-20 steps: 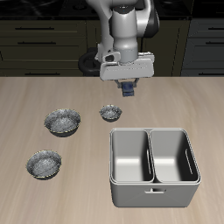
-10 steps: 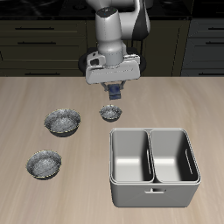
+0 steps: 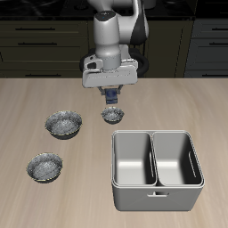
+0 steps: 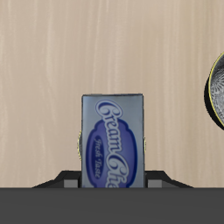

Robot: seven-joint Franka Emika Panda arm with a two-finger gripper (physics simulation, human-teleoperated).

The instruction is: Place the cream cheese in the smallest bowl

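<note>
Gripper (image 3: pixel 111 96) closed on the cream cheese (image 4: pixel 112 142), fingers pressed against the box's two sides, box held off the table (image 3: pixel 53 191). Hanging just above the smallest bowl (image 3: pixel 112 114), beside one larger speckled bowl (image 3: pixel 64 123).

Blue-and-grey cream cheese (image 4: pixel 111 140) with oval label, grey-and-white speckled smallest bowl (image 3: pixel 112 114), pale wood-grain bench (image 3: pixel 53 191), shiny steel tub (image 3: pixel 156 169)
</note>
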